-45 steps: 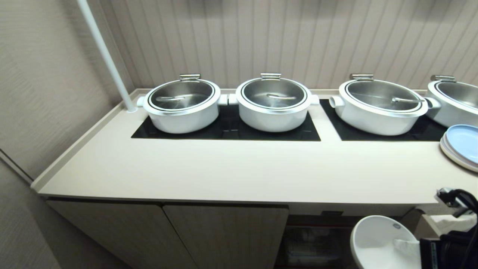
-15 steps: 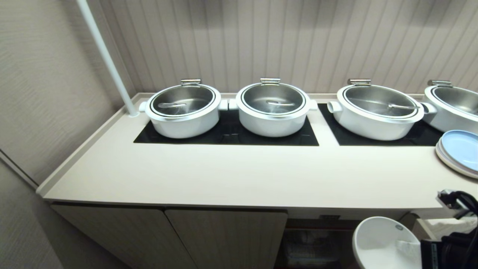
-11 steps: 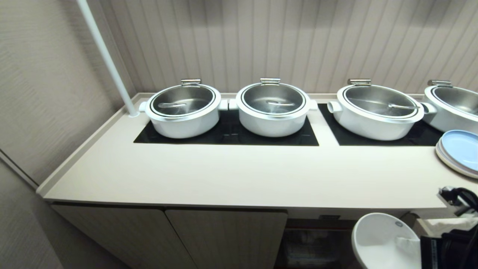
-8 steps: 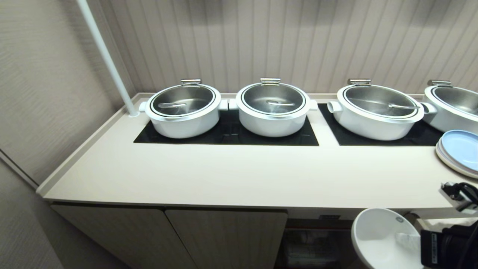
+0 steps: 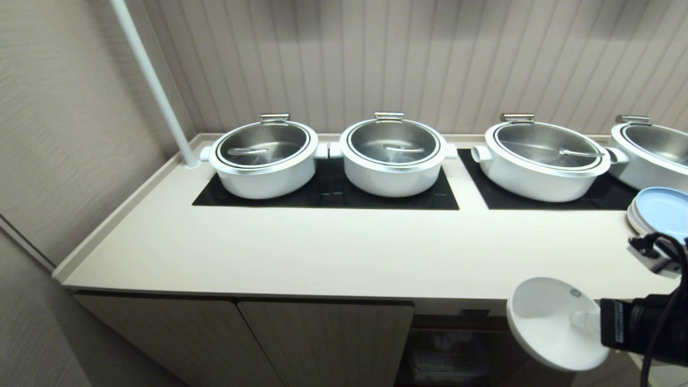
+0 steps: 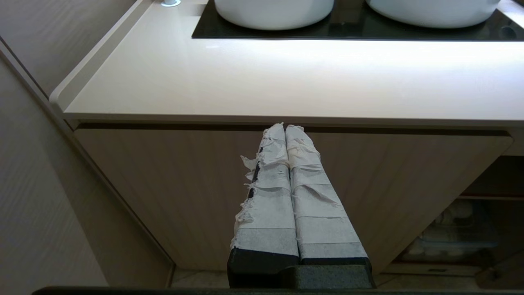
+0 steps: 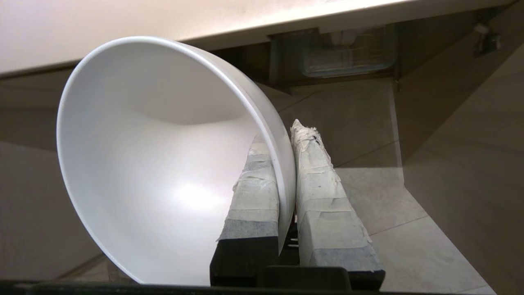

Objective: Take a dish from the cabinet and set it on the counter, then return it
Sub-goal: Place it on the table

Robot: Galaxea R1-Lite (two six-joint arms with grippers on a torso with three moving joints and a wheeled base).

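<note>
Right gripper (image 7: pixel 282 143) grasps the white dish (image 7: pixel 163 164) by its rim, just off the bench (image 5: pixel 322 252) front edge; left gripper (image 6: pixel 285 129) is clenched, empty.

The right hand (image 7: pixel 285 137) pinches the white bowl's (image 7: pixel 155 164) rim, below the counter (image 7: pixel 123 20) edge.

Before me the counter (image 5: pixel 333 252) bore four white pots (image 5: pixel 264 158) on black cooktops (image 5: pixel 328 196), plus stacked plates (image 5: pixel 660 215).
</note>
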